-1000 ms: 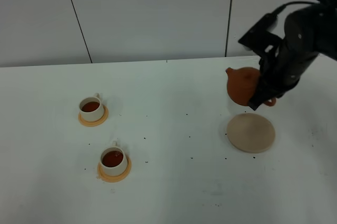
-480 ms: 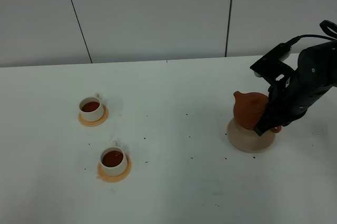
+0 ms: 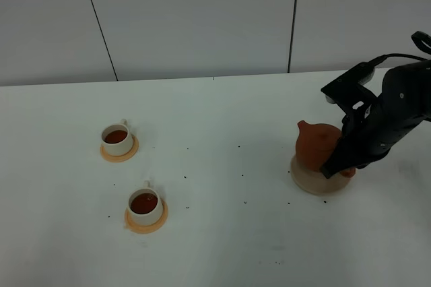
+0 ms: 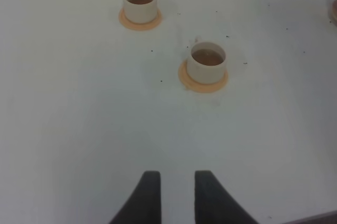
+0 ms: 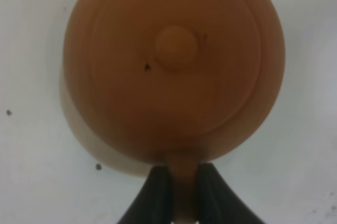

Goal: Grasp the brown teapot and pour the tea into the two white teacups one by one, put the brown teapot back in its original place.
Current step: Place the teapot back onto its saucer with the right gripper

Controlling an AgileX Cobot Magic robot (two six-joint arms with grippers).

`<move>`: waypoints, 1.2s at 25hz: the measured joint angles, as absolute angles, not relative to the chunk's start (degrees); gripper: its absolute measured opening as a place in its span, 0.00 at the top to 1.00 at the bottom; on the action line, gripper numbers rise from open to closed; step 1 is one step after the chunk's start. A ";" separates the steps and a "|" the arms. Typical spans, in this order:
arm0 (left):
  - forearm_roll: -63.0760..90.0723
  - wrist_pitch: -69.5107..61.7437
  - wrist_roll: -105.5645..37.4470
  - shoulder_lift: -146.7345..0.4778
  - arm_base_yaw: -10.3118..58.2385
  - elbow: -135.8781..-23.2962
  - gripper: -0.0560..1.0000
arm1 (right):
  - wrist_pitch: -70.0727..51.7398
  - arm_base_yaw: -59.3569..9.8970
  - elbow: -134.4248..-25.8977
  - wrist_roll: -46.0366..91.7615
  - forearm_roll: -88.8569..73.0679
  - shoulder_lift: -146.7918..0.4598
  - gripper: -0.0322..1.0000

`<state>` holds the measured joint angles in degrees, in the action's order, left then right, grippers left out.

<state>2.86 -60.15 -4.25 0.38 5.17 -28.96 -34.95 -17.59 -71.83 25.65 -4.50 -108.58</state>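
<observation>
Sitting filled at left, the 2 cups [image 3: 118,137] [image 3: 145,205] show pouring is done. Left gripper [image 4: 172,192] hangs apart, holding nothing. At right, the teapot [image 3: 319,147] is now just above the coaster [image 3: 304,180], being lowered onto it; right gripper [image 5: 179,190] pinches its handle. Only setting it down and releasing remain.

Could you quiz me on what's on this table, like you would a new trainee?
1. True or false: both cups hold tea.
2. What is the teapot being lowered onto? A) a cup saucer B) the beige coaster C) bare table
3. Fill in: the right claw is shut on the teapot's ____.

Key: 1 true; 2 B; 3 handle.
</observation>
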 joint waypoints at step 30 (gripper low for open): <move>2.86 -60.15 -4.30 0.38 5.17 -28.96 0.73 | -33.77 -17.54 -68.85 25.65 -7.11 -108.58 0.88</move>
